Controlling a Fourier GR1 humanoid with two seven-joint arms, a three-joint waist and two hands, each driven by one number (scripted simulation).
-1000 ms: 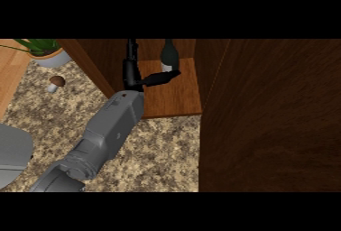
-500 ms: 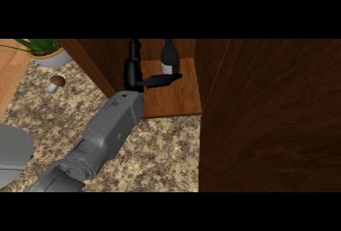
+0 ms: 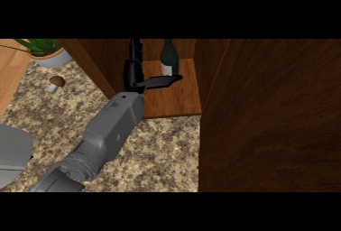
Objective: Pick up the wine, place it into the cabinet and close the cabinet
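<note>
The dark wine bottle (image 3: 169,58) with a pale label stands upright on the wooden floor of the open cabinet (image 3: 174,98). My left hand (image 3: 135,74) is inside the cabinet just left of the bottle. Its fingers point straight toward the back, and its thumb stretches right, across the near side of the bottle's base. The hand is open and does not hold the bottle. The wide dark cabinet door (image 3: 273,117) stands open at the right and fills that side of the view. My right hand does not show.
On the speckled counter (image 3: 156,155) a small mushroom (image 3: 55,83) lies at the upper left, near a potted plant (image 3: 47,53). A grey round dish (image 3: 10,155) shows at the left edge. The cabinet's left wall (image 3: 93,67) runs close beside my forearm.
The left hand has eased back a little toward me, and its thumb now sits lower, at the bottle's base. The bottle has stayed in place on the cabinet floor.
</note>
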